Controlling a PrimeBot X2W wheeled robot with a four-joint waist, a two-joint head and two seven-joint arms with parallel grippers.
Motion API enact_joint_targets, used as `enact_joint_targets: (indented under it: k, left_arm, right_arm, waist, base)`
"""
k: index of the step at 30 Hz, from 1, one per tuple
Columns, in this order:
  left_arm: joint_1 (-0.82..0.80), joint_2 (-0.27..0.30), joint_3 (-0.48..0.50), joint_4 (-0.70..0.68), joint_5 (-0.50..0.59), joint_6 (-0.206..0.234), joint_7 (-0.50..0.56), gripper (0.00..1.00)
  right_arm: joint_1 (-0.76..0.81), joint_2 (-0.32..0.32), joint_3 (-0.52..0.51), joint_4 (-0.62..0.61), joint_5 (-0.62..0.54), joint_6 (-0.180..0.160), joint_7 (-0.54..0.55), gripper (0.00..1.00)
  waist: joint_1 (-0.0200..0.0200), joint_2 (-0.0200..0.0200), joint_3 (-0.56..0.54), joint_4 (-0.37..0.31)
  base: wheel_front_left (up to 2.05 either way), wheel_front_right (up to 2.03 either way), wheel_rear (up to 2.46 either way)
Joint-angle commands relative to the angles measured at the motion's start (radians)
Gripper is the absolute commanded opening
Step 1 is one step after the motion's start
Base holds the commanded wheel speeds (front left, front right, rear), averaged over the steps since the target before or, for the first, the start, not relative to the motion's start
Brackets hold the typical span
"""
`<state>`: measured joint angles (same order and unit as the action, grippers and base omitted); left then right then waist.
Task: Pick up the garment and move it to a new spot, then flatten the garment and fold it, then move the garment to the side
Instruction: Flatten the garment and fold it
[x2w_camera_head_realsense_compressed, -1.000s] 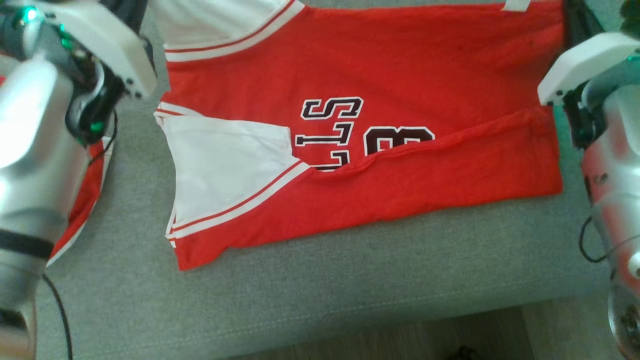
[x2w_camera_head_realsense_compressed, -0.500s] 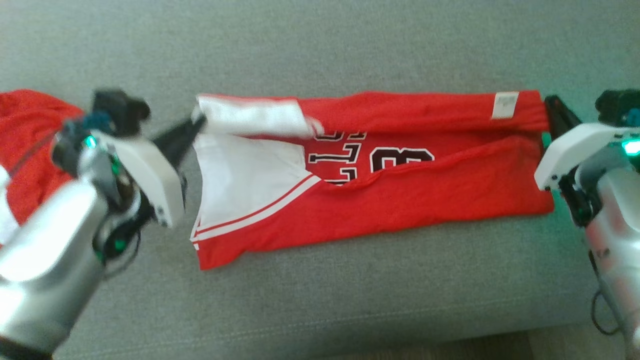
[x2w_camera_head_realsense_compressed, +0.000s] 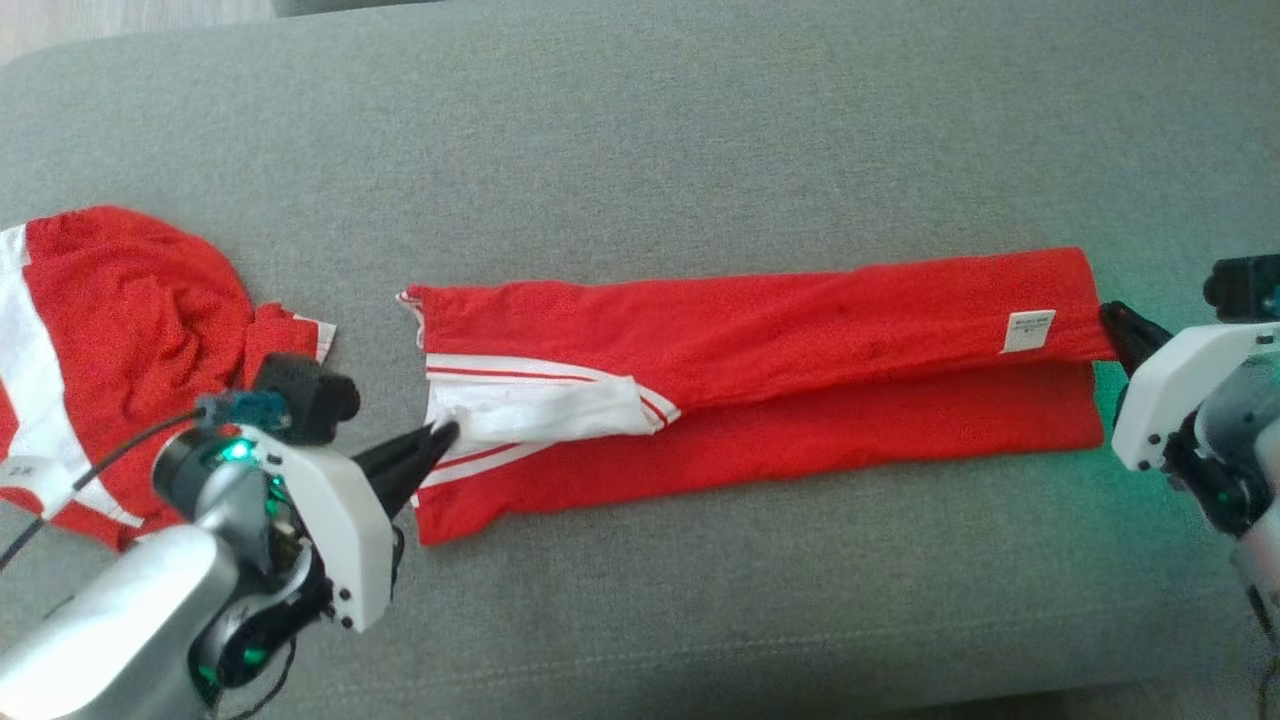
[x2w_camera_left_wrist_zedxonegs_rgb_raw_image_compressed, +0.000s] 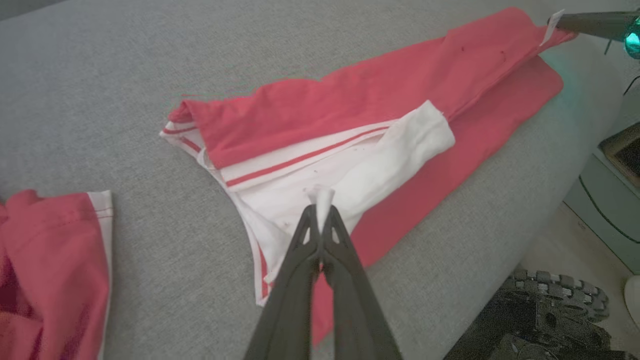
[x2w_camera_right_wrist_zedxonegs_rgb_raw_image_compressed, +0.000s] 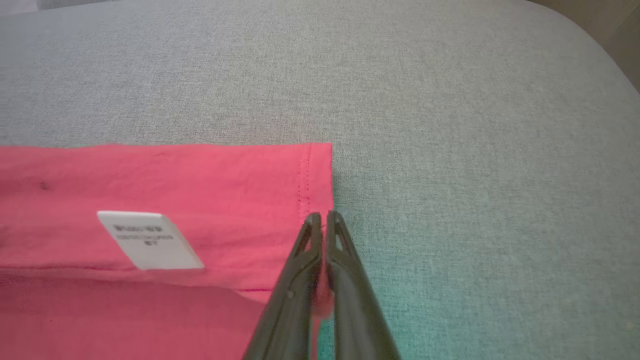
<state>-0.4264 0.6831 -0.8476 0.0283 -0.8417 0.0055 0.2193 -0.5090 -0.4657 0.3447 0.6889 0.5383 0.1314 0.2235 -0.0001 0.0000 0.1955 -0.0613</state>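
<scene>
We log the garment (x2w_camera_head_realsense_compressed: 760, 330) as a strip, long axis left-to-right across frame. Left fingers (x2w_camera_head_realsense_compressed: 440, 440) pinch its left end, right fingers (x2w_camera_head_realsense_compressed: 1115, 320) pinch its right end.

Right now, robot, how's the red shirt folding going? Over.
Left gripper shut on jersey sleeve. Right gripper shut on hem corner. Jersey folded lengthwise on cushion. Other red garment lies clear, left.

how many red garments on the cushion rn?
2. A long folded garment lies across the middle of the gray cushion; a crumpled garment sits at the far left. Others may lie out of frame.
</scene>
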Motion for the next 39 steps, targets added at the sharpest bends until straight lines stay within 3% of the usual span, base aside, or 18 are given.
enact_joint_targets:
  k: [1,6,7,8,9,10,16,21,30,39]
  left_arm:
    - [-0.029,0.048,0.044,-0.039,-0.008,0.008,0.007,0.0]
    - [-0.02,0.052,0.039,-0.037,-0.017,0.011,0.019,0.0]
    - [-0.018,0.051,0.037,-0.033,-0.018,0.011,0.022,0.0]
    - [-0.017,0.049,0.033,-0.029,-0.017,0.012,0.023,0.4]
    - [-0.015,0.048,0.029,-0.023,-0.015,0.012,0.025,0.87]
    - [-0.013,0.047,0.025,-0.018,-0.013,0.012,0.027,1.0]
    - [-0.016,0.033,0.043,0.028,-0.01,0.029,-0.015,1.0]
    - [-0.031,-0.011,0.101,0.066,-0.028,0.068,-0.103,1.0]
    - [-0.035,-0.142,0.229,0.135,-0.085,0.139,-0.328,1.0]
    - [-0.001,-0.256,0.315,0.162,-0.08,0.143,-0.472,1.0]
  right_arm:
    - [0.018,-0.038,0.001,-0.058,0.012,-0.001,0.021,0.0]
    - [0.053,-0.045,-0.013,-0.119,0.023,-0.001,0.079,0.0]
    - [0.063,-0.046,-0.018,-0.132,0.027,-0.001,0.096,0.07]
    - [0.072,-0.048,-0.024,-0.146,0.026,-0.001,0.109,0.82]
    - [0.08,-0.05,-0.032,-0.157,0.026,-0.001,0.119,1.0]
    - [0.088,-0.051,-0.044,-0.168,0.026,-0.001,0.129,1.0]
    - [0.115,-0.067,-0.118,-0.24,0.013,-0.001,0.201,1.0]
    - [0.127,-0.059,-0.195,-0.321,-0.025,-0.001,0.224,1.0]
    - [0.162,0.044,-0.31,-0.477,-0.115,-0.001,0.185,1.0]
    - [0.21,0.152,-0.356,-0.534,-0.179,-0.001,0.041,1.0]
  waist:
    - [0.0001,0.0,-0.001,0.0]
    - [0.0001,0.0,0.003,0.0]
    - [0.0001,0.0,0.004,0.0]
    - [0.0001,0.0,0.003,0.0]
    - [0.0001,0.0,0.002,0.001]
    - [0.0001,0.0,0.0,0.001]
    - [0.0001,0.0,-0.027,0.004]
    - [0.0001,0.0,-0.061,0.007]
    - [0.0001,0.0,-0.102,0.003]
    - [0.0001,0.0,-0.105,0.002]
  base:
    - [0.0,0.0,0.0]
    - [0.0,0.0,0.0]
    - [0.0,0.0,0.0]
    - [0.0,0.0,0.0]
    - [0.0,0.0,0.0]
    - [0.0,0.0,0.0]
    - [0.0,0.0,0.0]
    - [0.0,0.0,0.0]
    - [0.0,0.0,0.0]
    - [0.0,0.0,0.0]
